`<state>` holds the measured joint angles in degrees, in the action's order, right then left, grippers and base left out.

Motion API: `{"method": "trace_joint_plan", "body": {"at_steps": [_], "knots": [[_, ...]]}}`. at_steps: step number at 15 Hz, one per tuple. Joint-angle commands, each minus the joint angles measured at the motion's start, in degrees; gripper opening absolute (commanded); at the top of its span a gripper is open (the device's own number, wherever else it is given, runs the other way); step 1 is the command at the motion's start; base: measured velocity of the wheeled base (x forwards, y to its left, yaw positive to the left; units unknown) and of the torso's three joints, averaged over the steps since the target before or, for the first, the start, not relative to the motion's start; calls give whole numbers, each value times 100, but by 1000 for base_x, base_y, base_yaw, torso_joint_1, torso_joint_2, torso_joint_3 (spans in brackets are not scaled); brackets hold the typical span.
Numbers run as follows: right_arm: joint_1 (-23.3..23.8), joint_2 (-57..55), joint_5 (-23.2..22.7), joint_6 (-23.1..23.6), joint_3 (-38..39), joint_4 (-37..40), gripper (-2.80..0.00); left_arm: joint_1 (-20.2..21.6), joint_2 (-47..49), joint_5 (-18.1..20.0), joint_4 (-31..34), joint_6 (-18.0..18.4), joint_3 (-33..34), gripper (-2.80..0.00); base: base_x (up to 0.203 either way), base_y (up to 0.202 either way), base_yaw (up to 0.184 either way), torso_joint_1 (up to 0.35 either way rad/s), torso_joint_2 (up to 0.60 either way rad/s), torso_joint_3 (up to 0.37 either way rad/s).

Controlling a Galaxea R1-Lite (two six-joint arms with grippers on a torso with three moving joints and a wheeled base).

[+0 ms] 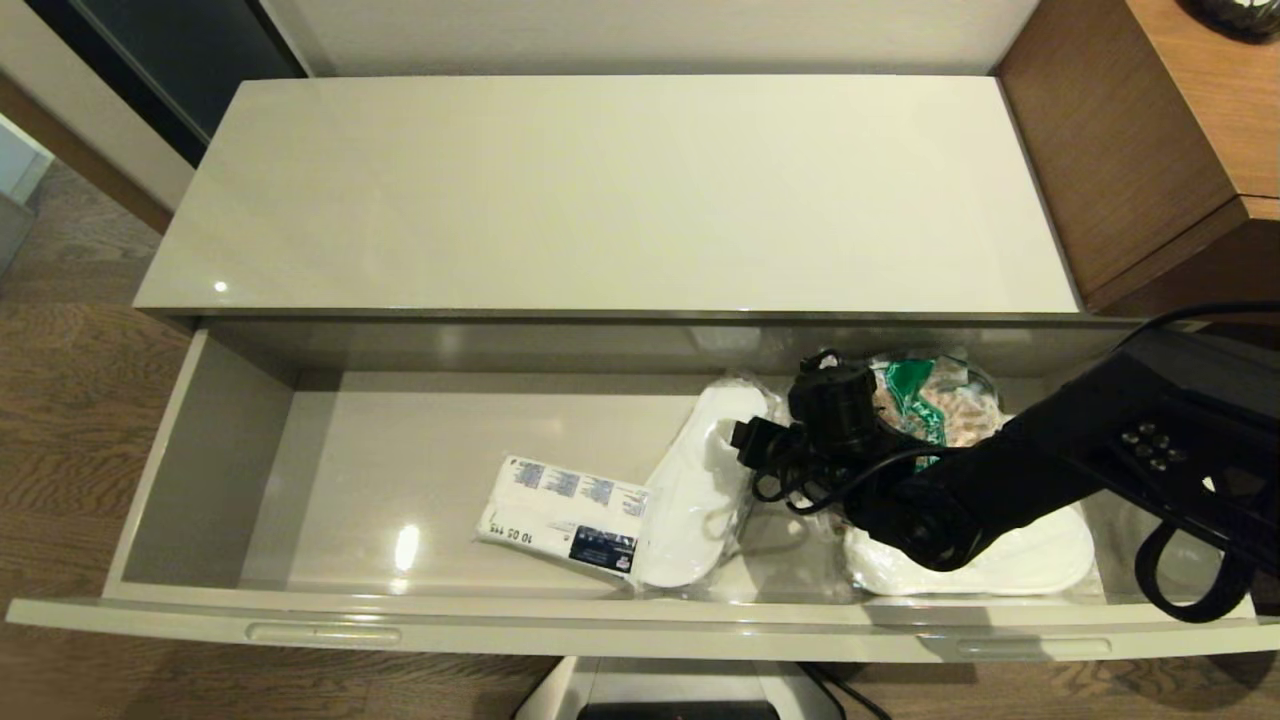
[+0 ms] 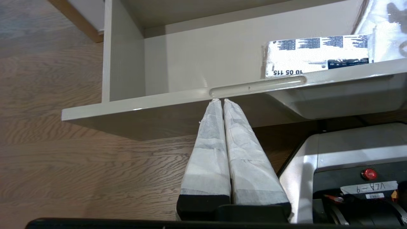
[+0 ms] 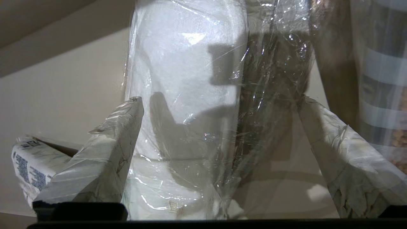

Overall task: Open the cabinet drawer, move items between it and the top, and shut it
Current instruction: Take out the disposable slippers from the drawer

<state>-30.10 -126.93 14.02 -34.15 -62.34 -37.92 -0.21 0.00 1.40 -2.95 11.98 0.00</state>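
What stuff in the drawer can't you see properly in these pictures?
- Second slipper, head view: the right arm crosses it, so only part shows.
- Green-printed packet, head view: the wrist camera and cables cover much of it; its contents are unclear.
- Right gripper, head view: hidden under its own arm; only the right wrist view shows it open over the wrapped slipper.
- Tissue packet, left wrist view: the drawer front hides its lower edge.

Black right arm [image 1: 1050, 460] with looped cables, perhaps screws; white-wrapped fingers [image 3: 105, 152]
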Motion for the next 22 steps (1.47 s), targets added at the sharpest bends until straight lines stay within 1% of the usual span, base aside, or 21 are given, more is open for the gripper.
{"method": "trace_joint_plan", "body": {"at_steps": [1,2,5,6,9,11,18,22], "knots": [[13,-25,0,-94,-1,32,0,3,9,0,-3,6,0,-280,0,0,0,0,0,0],[13,-25,-5,-128,-6,67,0,3,9,0,-3,6,0,-280,0,0,0,0,0,0],[13,-30,-136,-459,-171,502,0,3,9,0,-3,6,0,-280,0,0,0,0,0,0],[13,-34,-171,-488,-191,541,0,3,9,0,-3,6,0,-280,0,0,0,0,0,0],[57,-86,-374,-831,-358,980,0,3,9,0,-3,6,0,-280,0,0,0,0,0,0],[57,-108,-422,-923,-465,1131,0,3,9,0,-3,6,0,-280,0,0,0,0,0,0],[37,-192,-409,-1024,-496,1276,0,3,9,0,-3,6,0,-280,0,0,0,0,0,0],[-5,-174,-409,-999,-577,1389,0,3,9,0,-3,6,0,-280,0,0,0,0,0,0]]}}
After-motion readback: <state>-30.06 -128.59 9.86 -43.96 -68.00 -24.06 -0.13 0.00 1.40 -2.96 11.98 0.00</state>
